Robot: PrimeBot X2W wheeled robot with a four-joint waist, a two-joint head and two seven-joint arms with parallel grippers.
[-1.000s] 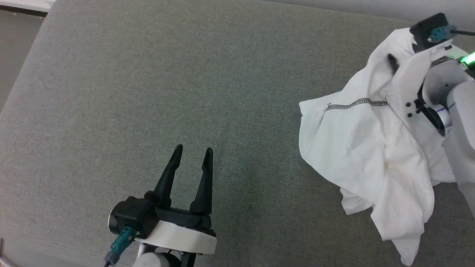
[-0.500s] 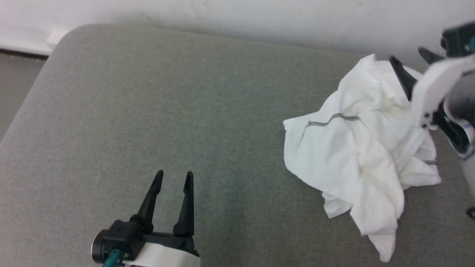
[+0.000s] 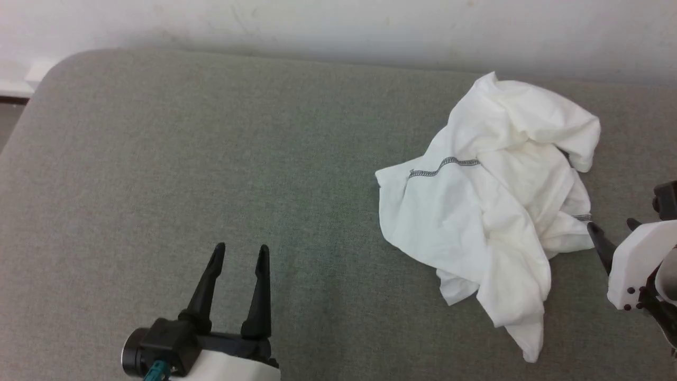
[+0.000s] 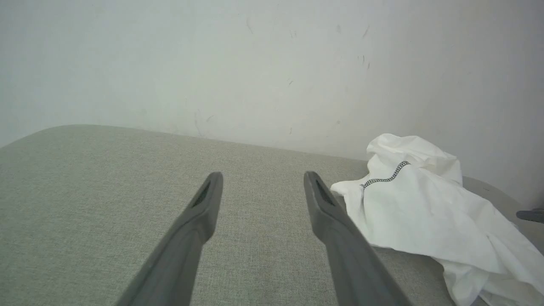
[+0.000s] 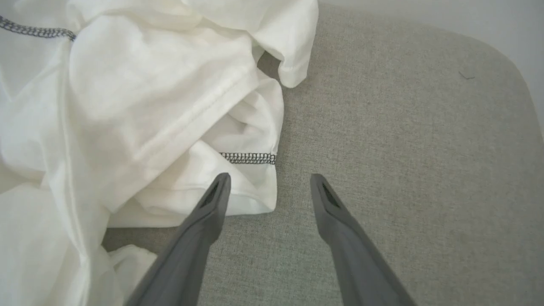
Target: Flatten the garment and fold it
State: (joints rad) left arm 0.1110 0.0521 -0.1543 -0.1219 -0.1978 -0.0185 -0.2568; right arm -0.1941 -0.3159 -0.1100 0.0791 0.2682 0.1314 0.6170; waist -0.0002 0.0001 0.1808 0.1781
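Loosely crumpled, the garment (image 3: 476, 211) lies on the cushion (image 3: 211, 159) — left gripper (image 3: 241, 247) and right gripper (image 3: 612, 226) spread, empty.

Place: a plain indoor room with a bare, test-space look; its closer kind cannot be told.
Work surface: a wide table (image 3: 211, 159) covered in grey-green woven fabric, with rounded corners, standing at the wall.
Wall: white painted wall (image 3: 317, 21), scuffed and marked.
Room edge: white skirting (image 3: 21, 76) at the wall's foot.

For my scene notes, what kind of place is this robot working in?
Likely an indoor room: a grey fabric-covered surface against a scuffed white wall, with a crumpled garment lying on it.
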